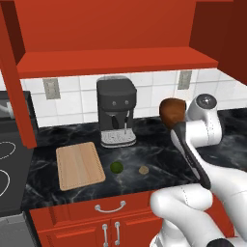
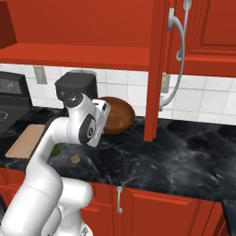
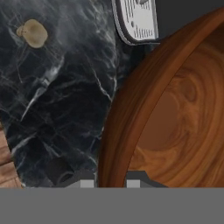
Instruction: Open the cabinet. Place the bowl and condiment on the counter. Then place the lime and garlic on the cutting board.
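Jaws clamping rim of bowl (image 3: 175, 113), one finger either side of wall. Bowl hanging tilted above counter (image 1: 159, 159), right of coffee machine (image 1: 116, 112). Lowering straight down needed for set-down.

Brown bowl (image 3: 175, 109) gripped, seemingly above counter (image 3: 65, 109)

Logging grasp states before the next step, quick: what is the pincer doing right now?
Pincer: shut on the rim of the bowl, holding it above the counter.
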Motion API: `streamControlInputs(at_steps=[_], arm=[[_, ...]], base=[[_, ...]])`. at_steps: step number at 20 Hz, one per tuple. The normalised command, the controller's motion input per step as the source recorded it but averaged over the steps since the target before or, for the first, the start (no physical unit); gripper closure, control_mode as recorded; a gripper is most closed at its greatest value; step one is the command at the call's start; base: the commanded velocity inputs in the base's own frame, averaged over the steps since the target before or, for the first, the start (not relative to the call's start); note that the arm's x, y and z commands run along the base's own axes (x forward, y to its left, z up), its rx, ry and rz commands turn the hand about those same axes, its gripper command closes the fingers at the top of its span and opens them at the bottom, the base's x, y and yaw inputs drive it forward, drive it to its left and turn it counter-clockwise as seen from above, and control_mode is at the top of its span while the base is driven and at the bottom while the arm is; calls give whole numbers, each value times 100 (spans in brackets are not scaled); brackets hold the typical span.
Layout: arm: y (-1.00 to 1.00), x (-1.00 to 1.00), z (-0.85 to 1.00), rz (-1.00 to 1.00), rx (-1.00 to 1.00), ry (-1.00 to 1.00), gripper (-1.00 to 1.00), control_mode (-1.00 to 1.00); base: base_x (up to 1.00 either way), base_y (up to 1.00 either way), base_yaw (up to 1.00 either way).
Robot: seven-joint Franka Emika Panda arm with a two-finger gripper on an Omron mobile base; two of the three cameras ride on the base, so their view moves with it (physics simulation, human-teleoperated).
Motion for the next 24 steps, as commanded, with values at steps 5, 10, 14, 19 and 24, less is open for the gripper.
streamControlInputs(at_steps=[5, 10, 14, 19, 24], arm=[[0, 19, -10, 0, 0, 0, 100, -100], [-5, 11, -15, 0, 0, 0, 100, -100], [-5, 13, -14, 0, 0, 1, 100, -100], [-3, 13, -18, 0, 0, 2, 100, -100], [0, 15, -19, 0, 0, 3, 100, -100]], base=[[0, 0, 0], [0, 0, 0], [0, 0, 0], [0, 0, 0], [0, 0, 0]])
